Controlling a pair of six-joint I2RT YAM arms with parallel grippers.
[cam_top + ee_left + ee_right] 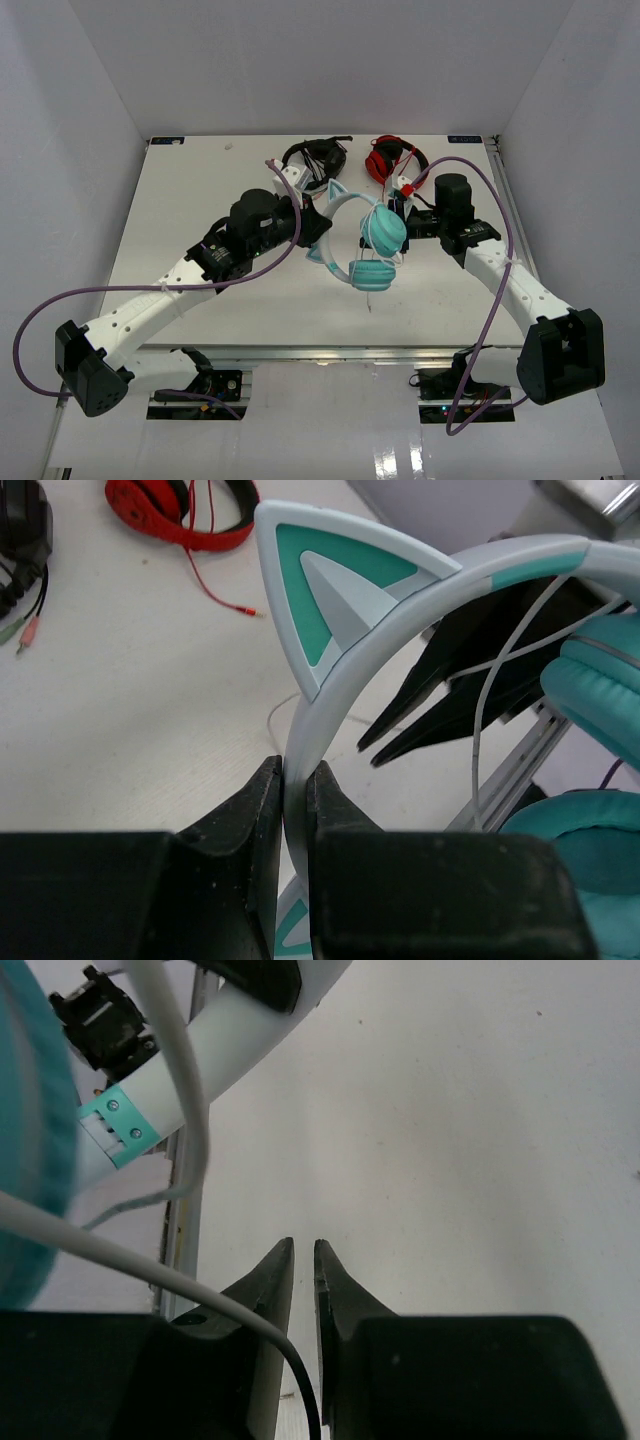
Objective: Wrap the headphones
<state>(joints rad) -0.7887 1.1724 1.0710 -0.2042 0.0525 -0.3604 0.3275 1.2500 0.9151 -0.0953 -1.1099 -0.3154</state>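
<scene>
The left jaws pinch the pale headband [330, 695] of the headphones [368, 245], held above the middle of the desk [190, 190]. The right jaws stand a slit apart and empty, with the white cable [150, 1272] just beside them. That slack cable may snag or slide off, or the band may twist in its thin grip.

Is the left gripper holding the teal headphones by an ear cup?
No, the left gripper pinches the pale headband just below a cat ear, away from the teal ear cups.

Teal cat-eared headphones [383, 231] raised over mid-table, white cable [478, 720] apparently dangling.
</scene>
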